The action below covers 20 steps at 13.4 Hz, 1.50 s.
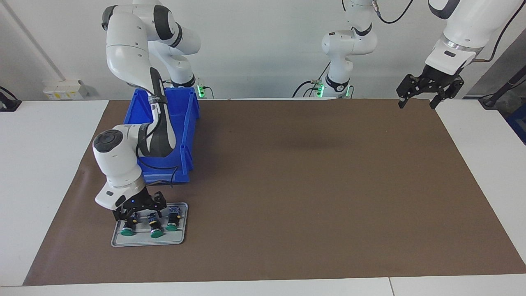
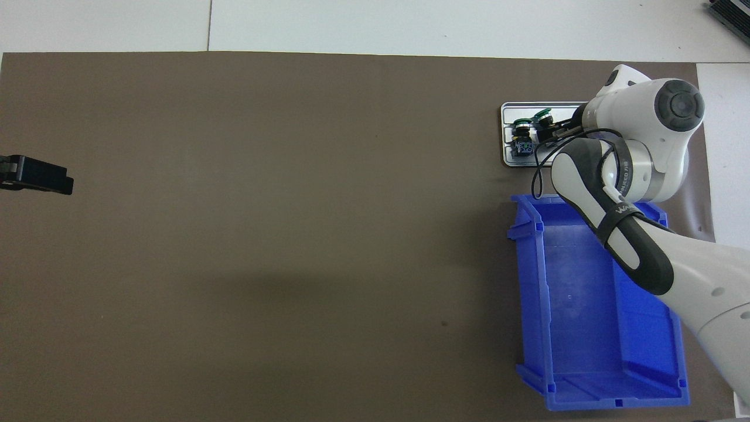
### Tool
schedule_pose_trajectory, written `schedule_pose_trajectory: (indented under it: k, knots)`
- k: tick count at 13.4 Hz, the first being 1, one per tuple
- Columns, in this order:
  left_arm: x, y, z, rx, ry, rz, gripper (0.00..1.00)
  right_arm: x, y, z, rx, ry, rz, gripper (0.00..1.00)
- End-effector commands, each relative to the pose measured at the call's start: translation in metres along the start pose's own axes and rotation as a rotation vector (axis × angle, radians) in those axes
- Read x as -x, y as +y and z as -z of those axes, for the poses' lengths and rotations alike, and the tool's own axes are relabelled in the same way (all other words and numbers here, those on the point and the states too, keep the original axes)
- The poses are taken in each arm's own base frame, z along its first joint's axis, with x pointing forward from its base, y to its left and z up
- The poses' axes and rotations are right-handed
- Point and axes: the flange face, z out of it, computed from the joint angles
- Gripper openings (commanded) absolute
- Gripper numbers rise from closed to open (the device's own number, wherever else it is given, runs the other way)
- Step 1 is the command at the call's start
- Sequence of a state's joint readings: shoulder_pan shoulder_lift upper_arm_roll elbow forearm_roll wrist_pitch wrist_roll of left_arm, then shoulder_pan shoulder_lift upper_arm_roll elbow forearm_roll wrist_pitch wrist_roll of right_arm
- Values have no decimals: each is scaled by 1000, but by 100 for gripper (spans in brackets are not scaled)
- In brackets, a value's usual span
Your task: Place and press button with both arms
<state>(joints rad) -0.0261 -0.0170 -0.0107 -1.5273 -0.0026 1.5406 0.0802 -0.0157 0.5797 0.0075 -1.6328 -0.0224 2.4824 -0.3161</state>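
Three buttons lie side by side on a grey tray (image 1: 176, 239) at the right arm's end of the table, green caps pointing away from the robots. They are one button (image 1: 126, 232), a middle button (image 1: 156, 233) and a third button (image 1: 171, 225). My right gripper (image 1: 139, 218) is down on the tray with its fingers apart among the black bodies of the first two. Whether it touches either I cannot tell. In the overhead view its wrist hides part of the tray (image 2: 508, 159). My left gripper (image 1: 416, 105) hangs open and empty over the table's corner at the left arm's end.
A blue open bin (image 1: 187, 123) stands on the brown mat (image 1: 308, 185) just nearer to the robots than the tray, and the right arm reaches over it. Its inside (image 2: 586, 310) shows nothing in it. White tabletop borders the mat.
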Motion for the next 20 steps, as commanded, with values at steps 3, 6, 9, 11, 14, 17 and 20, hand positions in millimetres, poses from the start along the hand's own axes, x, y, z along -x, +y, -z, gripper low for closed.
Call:
schedule_pose_trajectory:
  k: [3,6,9,11,14,17,20]
  knots:
    - [9,-1,0,11,6,9,100,1,-5,-9,-45,23,9,84]
    - [9,-1,0,11,6,9,100,6,3,-13,-89,34,-2,16]
    - [9,-1,0,11,6,9,100,7,4,-13,-91,29,-10,0]
    - [9,-1,0,11,6,9,100,2,3,-6,-93,27,-53,0]
    - [9,-1,0,11,6,9,100,-21,-8,27,-103,-26,-224,0]
    - [9,-1,0,11,6,9,100,-52,-41,75,-4,-92,-390,0]
    - [9,-1,1,11,7,9,100,-67,-108,88,37,-123,-702,0]
